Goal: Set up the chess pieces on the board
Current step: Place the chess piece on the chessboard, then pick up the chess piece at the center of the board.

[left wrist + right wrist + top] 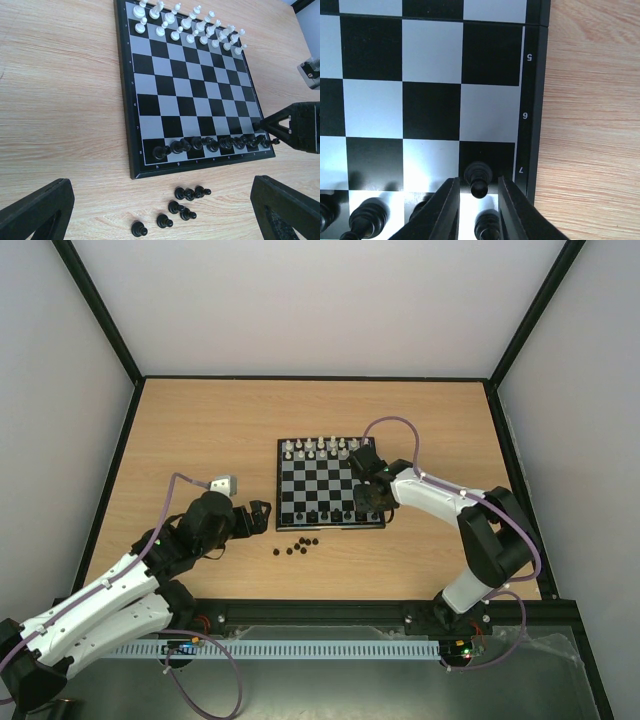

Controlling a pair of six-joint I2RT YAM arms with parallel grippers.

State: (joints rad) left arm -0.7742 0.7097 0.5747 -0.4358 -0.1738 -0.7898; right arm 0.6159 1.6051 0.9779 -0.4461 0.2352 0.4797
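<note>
Right wrist view: right gripper (477, 186) stands slightly parted around a black pawn (478, 172) on the board (532, 100) — left gripper (161, 189) wide open, empty.

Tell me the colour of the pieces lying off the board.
Black; the loose pieces show best in the left wrist view.

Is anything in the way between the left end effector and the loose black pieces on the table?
Nothing visible. The loose black pieces lie on bare table just ahead of the open left end effector, short of the board.
</note>
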